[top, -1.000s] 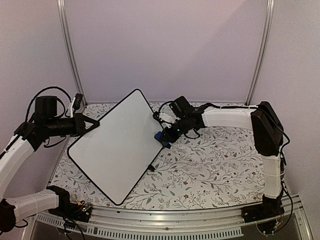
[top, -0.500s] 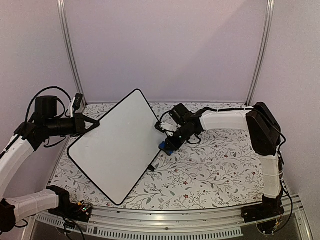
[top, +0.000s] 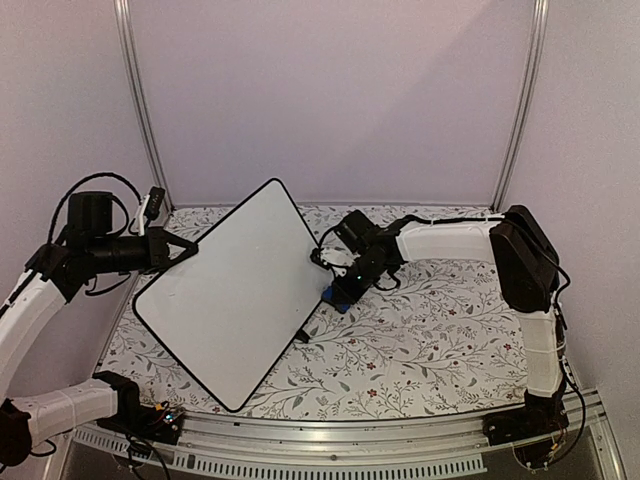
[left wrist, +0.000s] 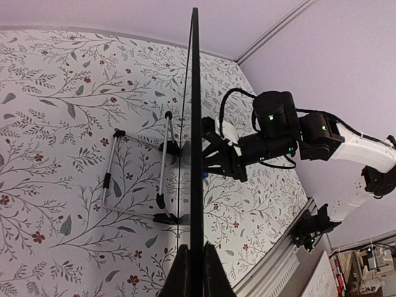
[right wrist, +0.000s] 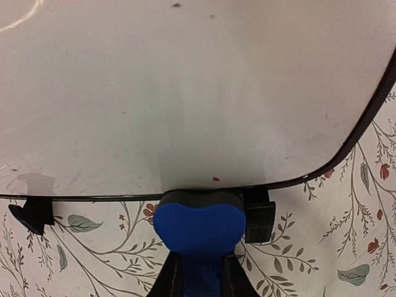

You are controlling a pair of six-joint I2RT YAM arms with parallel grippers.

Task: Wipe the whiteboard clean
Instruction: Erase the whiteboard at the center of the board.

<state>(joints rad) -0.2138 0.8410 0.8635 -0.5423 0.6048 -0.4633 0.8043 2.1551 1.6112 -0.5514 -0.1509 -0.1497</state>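
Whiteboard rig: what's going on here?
The left gripper is shut on the side rim of the large white rectangular whiteboard with a thin black rim, steadying it tilted up on the floral-patterned table. The right gripper is shut on a small blue eraser block, held at the board's lower edge beside one small black foot. The surface looks nearly clean; a tiny red mark sits near the rim. Whether the eraser touches the board is unclear.

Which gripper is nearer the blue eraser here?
Right. The right gripper is shut on the blue eraser, which sits at the whiteboard rim. The left gripper is on the far side of the board, clamped on its opposite rim.
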